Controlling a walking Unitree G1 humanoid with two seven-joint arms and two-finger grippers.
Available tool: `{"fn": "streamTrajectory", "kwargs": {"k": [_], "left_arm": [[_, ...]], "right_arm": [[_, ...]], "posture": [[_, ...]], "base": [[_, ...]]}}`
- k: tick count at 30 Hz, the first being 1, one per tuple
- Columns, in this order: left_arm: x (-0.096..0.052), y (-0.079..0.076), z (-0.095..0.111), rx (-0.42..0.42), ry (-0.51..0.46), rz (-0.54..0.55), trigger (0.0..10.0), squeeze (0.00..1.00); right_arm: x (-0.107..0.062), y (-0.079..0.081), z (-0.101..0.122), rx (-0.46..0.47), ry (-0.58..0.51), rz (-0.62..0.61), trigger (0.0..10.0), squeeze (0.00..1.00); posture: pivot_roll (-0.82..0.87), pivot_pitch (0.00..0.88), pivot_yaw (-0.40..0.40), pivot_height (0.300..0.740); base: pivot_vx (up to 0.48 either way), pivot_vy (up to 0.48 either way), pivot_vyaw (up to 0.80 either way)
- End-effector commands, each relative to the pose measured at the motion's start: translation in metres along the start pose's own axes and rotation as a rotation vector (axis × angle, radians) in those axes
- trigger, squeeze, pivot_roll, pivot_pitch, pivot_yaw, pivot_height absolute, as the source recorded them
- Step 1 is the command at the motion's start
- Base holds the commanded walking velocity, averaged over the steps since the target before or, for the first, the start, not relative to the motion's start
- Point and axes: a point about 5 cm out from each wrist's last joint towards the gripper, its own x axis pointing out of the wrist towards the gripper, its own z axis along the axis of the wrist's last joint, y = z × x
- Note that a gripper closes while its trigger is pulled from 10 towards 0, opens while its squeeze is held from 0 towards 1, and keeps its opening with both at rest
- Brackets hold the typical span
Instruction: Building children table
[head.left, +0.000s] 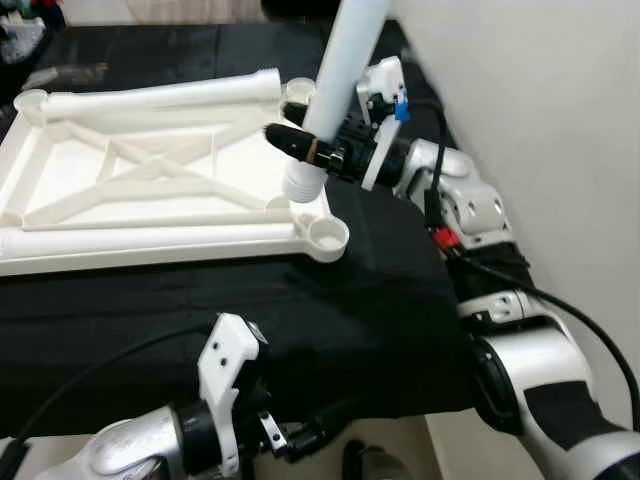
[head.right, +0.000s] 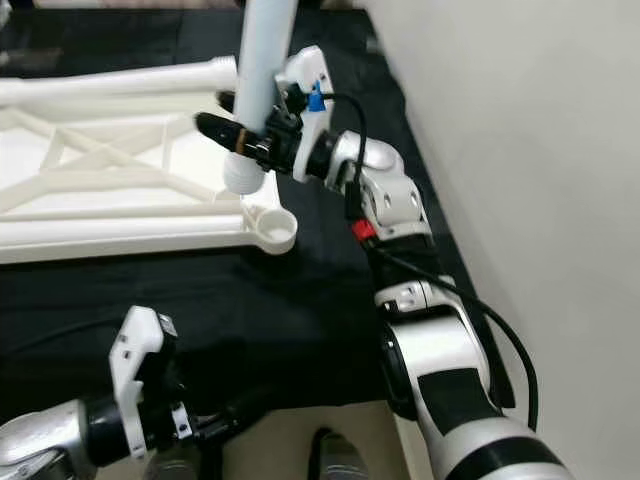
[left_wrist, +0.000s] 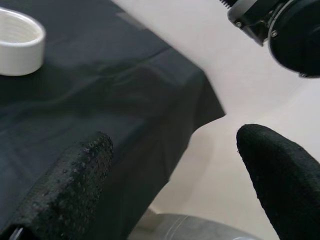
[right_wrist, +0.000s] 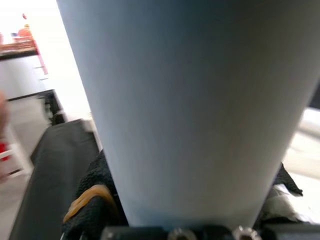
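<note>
Down low and close, the left gripper (left_wrist: 170, 175) waited by the edge of the black cloth (head.left: 330, 320), its fingers wide apart and holding nothing. Farther off, the right gripper (head.left: 312, 148) squeezed a white leg (head.left: 335, 85), tipped a bit, just above the upside-down table top (head.left: 150, 180). A round socket (head.left: 326, 234) sat nearby. The leg probably needed to stand straight over a socket before pushing down.

A white plastic tabletop (head.left: 150, 185) lies upside down, ribs up, on the black-covered desk (head.left: 330, 310), with round sockets at its corners. A white tube leg (head.left: 335, 90) stands nearly upright, tilted slightly, above the socket near the desk's right edge.
</note>
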Motion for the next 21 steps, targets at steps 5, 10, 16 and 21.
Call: {"fn": "streamTrajectory", "kwargs": {"k": [5,10,16,21], "left_arm": [[-0.006,-0.012,0.004,0.059,-0.045,0.076,10.0,0.0],[-0.008,-0.019,0.002,0.077,-0.076,0.11,10.0,0.0],[-0.009,-0.026,-0.001,0.096,-0.086,0.116,10.0,0.0],[-0.009,-0.028,-0.001,0.103,-0.088,0.121,10.0,0.0]], "right_arm": [[0.005,0.008,0.007,-0.052,-0.024,0.182,10.0,0.0],[0.004,0.007,0.009,-0.089,-0.007,0.244,10.0,0.0],[-0.002,0.0,0.019,-0.154,0.017,0.314,10.0,0.0],[-0.007,-0.001,0.021,-0.214,0.078,0.365,10.0,0.0]], "posture": [[0.1,0.43,-0.019,0.74],[0.11,0.443,-0.017,0.74],[0.12,0.442,-0.016,0.74],[0.12,0.44,-0.019,0.74]], "base": [[0.0,0.0,0.0],[0.0,0.0,0.0],[0.0,0.0,0.0],[0.0,0.0,0.0]]}}
